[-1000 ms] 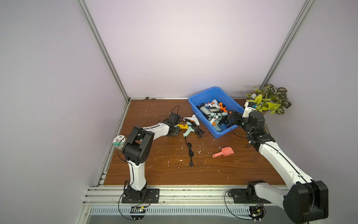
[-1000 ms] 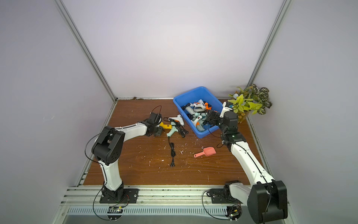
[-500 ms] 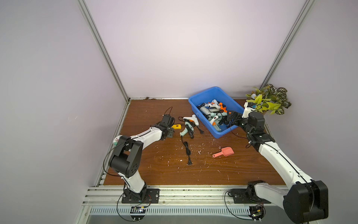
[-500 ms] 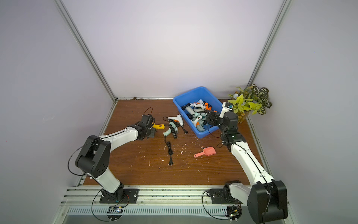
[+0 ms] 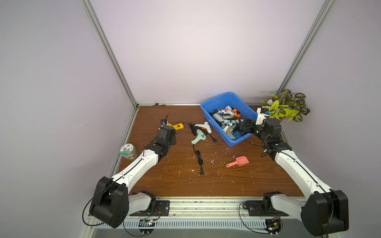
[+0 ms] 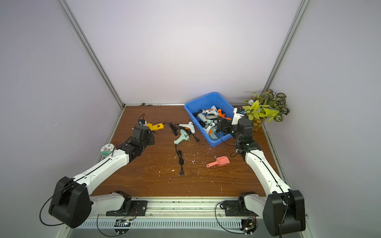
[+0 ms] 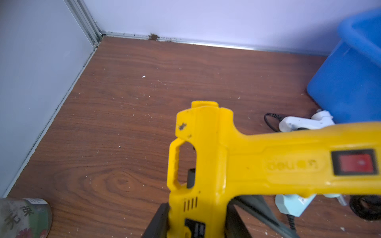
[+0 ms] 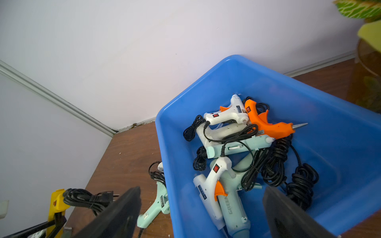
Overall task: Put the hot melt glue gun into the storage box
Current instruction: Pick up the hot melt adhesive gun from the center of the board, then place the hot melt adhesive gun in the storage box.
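At the far left of the table [image 5: 257, 185], near the corner of the walls, the left tool [image 7: 198, 221] is clamped on the yellow glue gun [image 7: 253, 162]: in the left wrist view its two dark fingers [image 7: 159, 221] press against opposite sides of the gun's barrel, and the handle with the red switch sticks out sideways toward the storage box [image 7: 348, 80]. In both top views the yellow glue gun [image 5: 176, 126] shows just past the end of the left arm, well apart from the storage box [image 5: 215, 101], which stands at the far right of the table. The gun is clear of the wood. Between gun and box lie a white glue gun [image 5: 204, 126] and a mint glue gun [image 5: 198, 139], close together, with a black cord [image 5: 198, 157] trailing toward the front of the table. The right tool [image 8: 202, 216] hangs over the near corner of the box with its jaws wide apart and nothing between them; below it several glue guns [image 8: 231, 131] and coiled cords lie piled inside. A pink scoop [image 5: 238, 161] lies on the table in front of the box, a plant [image 5: 287, 107] stands beside it, and a jar [image 5: 128, 151] sits at the left edge.
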`<state>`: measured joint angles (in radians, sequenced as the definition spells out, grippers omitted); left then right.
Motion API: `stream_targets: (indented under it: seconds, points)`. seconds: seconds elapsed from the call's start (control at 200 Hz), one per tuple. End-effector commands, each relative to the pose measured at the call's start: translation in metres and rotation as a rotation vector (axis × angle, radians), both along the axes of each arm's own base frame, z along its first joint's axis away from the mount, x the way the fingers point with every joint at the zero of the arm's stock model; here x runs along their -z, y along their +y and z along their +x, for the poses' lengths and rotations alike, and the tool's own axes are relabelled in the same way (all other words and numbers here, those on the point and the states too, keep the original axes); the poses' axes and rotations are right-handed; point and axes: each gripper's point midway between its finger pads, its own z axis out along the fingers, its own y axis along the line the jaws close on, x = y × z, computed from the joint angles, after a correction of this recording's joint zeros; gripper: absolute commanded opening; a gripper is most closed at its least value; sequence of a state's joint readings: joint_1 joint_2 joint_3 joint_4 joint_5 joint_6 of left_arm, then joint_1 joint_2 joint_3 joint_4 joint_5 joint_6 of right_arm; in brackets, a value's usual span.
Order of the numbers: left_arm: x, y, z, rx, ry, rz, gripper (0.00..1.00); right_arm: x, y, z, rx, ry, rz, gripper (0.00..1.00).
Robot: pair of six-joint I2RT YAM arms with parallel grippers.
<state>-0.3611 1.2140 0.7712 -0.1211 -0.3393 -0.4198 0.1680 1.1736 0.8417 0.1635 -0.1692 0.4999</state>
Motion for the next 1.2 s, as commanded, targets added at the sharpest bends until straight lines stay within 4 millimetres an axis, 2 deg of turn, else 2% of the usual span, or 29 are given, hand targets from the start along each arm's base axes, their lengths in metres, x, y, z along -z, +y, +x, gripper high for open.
stream_targets:
  seconds: [0.0,0.12,0.24,0.51,0.726,1.011,1.191]
  points:
    - [-0.033,0.005,0.003,-0.040,-0.151,-0.086,0.00,-0.015,0.016,-0.001,-0.090,-0.053,0.055,0.99]
    - [-0.049,0.001,-0.006,-0.012,-0.233,-0.158,0.00,-0.015,0.030,-0.003,-0.168,-0.064,0.085,0.99]
    - [-0.064,-0.012,-0.011,0.058,-0.307,-0.240,0.00,-0.019,0.040,-0.004,-0.224,-0.082,0.119,0.99]
    - [-0.094,-0.062,-0.015,0.314,-0.424,-0.457,0.00,-0.031,0.067,-0.015,-0.357,-0.145,0.199,0.99]
    - [-0.096,-0.089,-0.015,0.424,-0.426,-0.556,0.00,-0.037,0.082,-0.020,-0.398,-0.172,0.227,0.99]
    - [-0.099,-0.130,-0.016,0.550,-0.420,-0.590,0.00,-0.045,0.107,-0.025,-0.459,-0.184,0.241,1.00]
    - [-0.099,-0.146,-0.018,0.613,-0.416,-0.631,0.00,-0.052,0.125,-0.032,-0.515,-0.199,0.247,1.00]
